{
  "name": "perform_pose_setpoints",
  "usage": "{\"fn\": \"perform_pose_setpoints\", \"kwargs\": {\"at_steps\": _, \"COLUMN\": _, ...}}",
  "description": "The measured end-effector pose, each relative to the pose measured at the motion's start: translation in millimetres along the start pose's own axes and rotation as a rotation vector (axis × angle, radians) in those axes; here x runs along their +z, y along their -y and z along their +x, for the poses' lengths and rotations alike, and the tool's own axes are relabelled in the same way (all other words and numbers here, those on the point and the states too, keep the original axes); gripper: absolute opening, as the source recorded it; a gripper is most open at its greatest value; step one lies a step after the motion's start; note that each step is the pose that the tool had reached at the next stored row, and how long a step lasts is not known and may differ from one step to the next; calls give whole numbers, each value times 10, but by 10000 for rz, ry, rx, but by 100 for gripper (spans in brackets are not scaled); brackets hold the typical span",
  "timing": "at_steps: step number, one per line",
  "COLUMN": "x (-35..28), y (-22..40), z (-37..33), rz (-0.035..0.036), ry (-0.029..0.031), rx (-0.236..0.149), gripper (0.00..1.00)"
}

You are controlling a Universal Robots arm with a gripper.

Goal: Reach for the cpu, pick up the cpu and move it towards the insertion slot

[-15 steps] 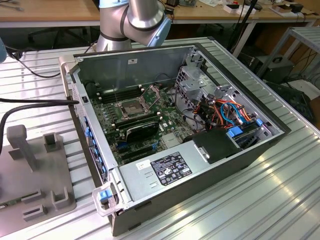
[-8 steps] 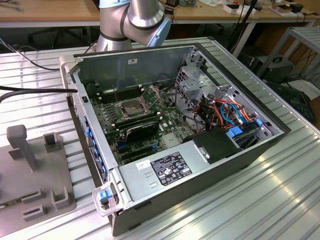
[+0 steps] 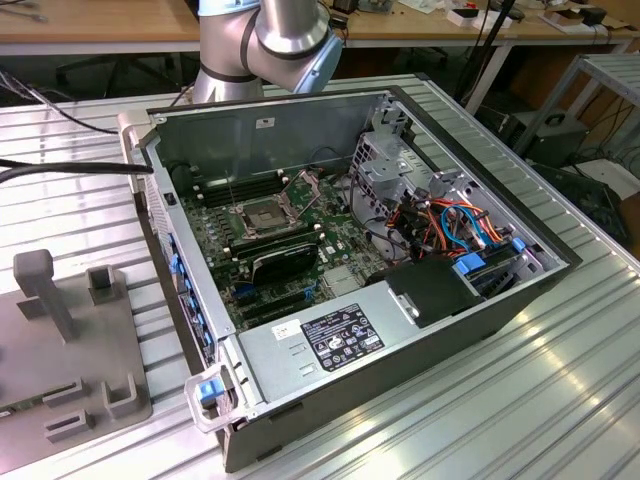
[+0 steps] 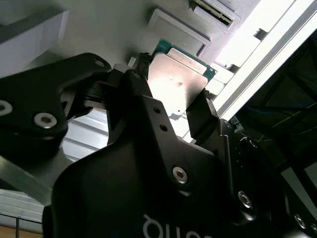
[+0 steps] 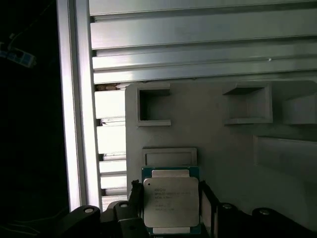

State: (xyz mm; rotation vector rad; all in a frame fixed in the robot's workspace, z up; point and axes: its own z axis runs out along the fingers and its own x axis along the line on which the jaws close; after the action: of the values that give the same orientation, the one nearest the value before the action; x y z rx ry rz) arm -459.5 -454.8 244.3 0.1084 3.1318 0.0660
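**The cpu between the jaws, over the grey plate**

In both wrist views we see the cpu exactly between the two black fingers of the gripper. One finger stands at each of two opposite edges of the chip. The jaws are narrow and closed on these edges, so the cpu sits clamped in the middle of them, and no gap shows on either side. We cannot tell if the chip is already free of the surface under it.

The cpu is over a grey plate, close to the plate's edge, where the ribbed metal table begins. Just beside it on the plate is a low raised frame.

The chip lies flat, and its silvery lid faces the cameras. A thin green border shows around the lid. It is almost square. Its slightly longer sides run along the fingers, so the jaws close across the shorter width. Its edges are parallel to the edges of the plate.

In the exterior view the insertion slot sits on the board inside the open computer case, which stands on the table.
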Motion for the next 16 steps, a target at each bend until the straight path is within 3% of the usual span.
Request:
{"fn": "perform_pose_setpoints", "kwargs": {"at_steps": 8, "x": -216, "y": -9, "z": -1, "rz": 3, "ry": 0, "rx": 0, "gripper": 55}}
{"fn": "perform_pose_setpoints", "kwargs": {"at_steps": 16, "x": -364, "y": -15, "z": -2, "rz": 3, "ry": 0, "rx": 0, "gripper": 55}}
